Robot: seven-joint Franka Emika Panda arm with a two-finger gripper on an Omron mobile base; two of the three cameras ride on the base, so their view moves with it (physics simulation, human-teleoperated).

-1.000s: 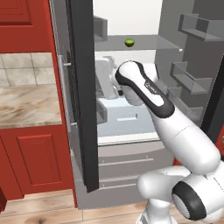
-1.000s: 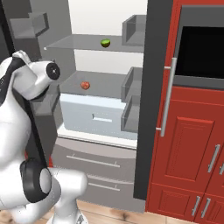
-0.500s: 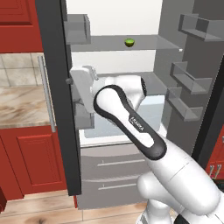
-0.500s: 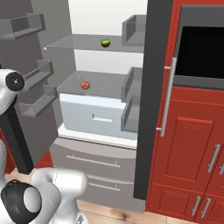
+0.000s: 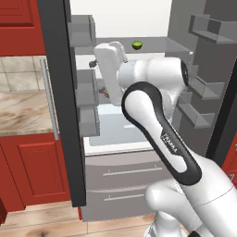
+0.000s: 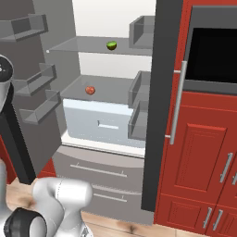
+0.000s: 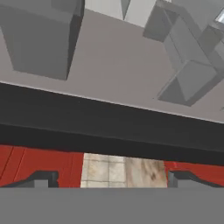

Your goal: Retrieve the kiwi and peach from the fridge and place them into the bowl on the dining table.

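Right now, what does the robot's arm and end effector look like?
A glossy white arm of rounded segments, with a black curved band along one link carrying small white lettering. Dark rings mark the joints. The end effector has two small dark grey finger tips. No cables are visible.

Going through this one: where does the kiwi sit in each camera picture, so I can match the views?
Left base view: the kiwi lies on the upper glass shelf, top centre, just above the arm.
Right base view: the kiwi is on that same upper shelf, upper middle, with the peach one shelf below and to its left.
Hand view: the kiwi is not in it.
Shared landmark: the pale crisper drawer under the shelves.
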